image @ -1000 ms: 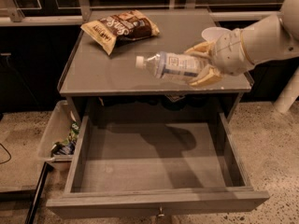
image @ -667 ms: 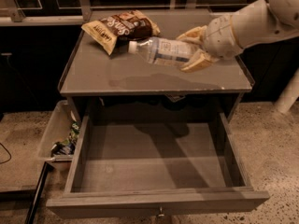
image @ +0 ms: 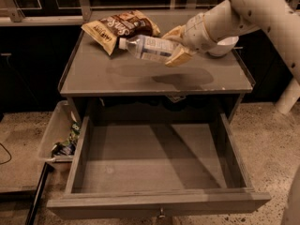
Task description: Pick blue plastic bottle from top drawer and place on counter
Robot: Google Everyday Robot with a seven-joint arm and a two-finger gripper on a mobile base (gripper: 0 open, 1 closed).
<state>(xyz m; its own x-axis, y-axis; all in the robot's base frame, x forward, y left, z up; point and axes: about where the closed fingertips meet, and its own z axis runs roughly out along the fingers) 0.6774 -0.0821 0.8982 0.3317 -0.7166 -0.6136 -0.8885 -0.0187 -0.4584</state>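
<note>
The blue plastic bottle (image: 149, 47), clear with a white cap and pale label, lies sideways in my gripper (image: 176, 47), cap pointing left. The gripper is shut on the bottle and holds it a little above the middle of the counter (image: 117, 76), casting a shadow on it. The white arm comes in from the upper right. The top drawer (image: 154, 165) stands pulled fully open below the counter, and nothing shows inside it.
A brown chip bag (image: 120, 27) lies at the counter's back left, close to the bottle's cap. A white bowl (image: 224, 45) sits at the back right behind the gripper. A translucent plastic bin (image: 58, 137) of clutter stands on the floor left of the drawer.
The gripper has carried the bottle back, from over the counter's front right edge to above its middle, nearer the chip bag.
</note>
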